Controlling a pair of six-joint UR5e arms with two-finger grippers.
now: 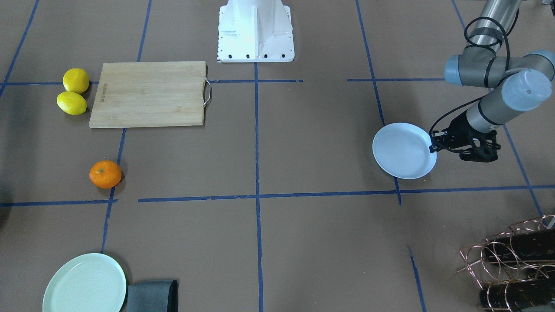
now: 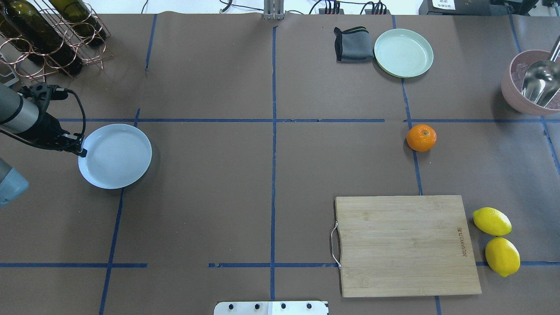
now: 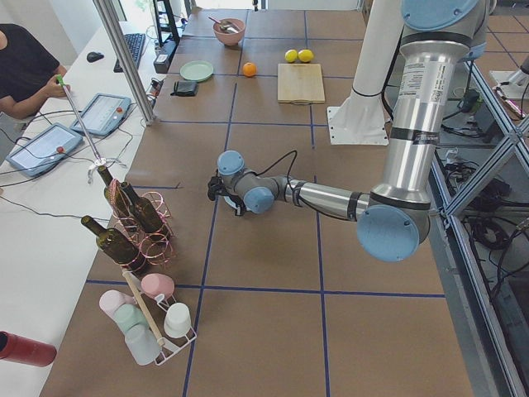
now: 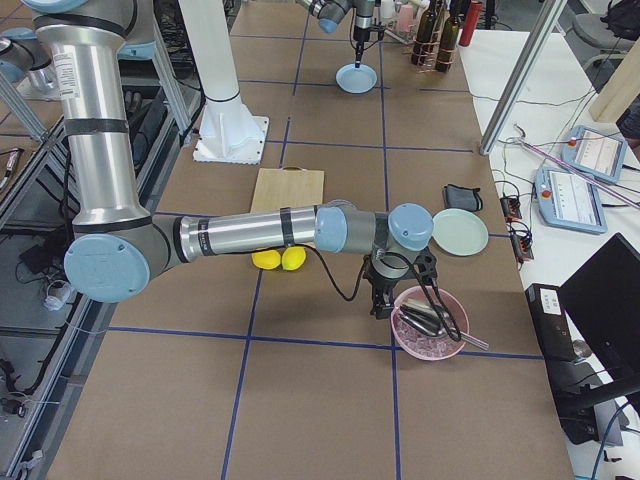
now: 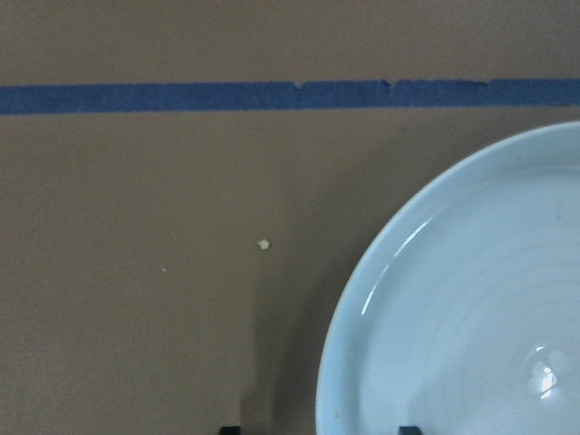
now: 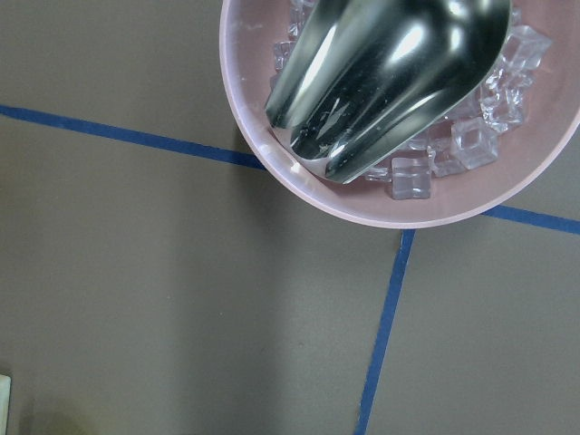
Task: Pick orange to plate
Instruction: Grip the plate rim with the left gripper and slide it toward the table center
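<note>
A brown-papered table gridded with blue tape lines stands beside a white bench carrying tablets, with an aluminium post between them.

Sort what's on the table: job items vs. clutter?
Job:
- orange
- pale blue plate
- left tool, at that plate's rim

Clutter:
- lemons
- cutting board
- mint-green plate
- grey cloth
- pink bowl of ice, with metal scoop
- wine rack with bottles

Bright even light, soft shadows; glare on plate; imgs sharp.
</note>
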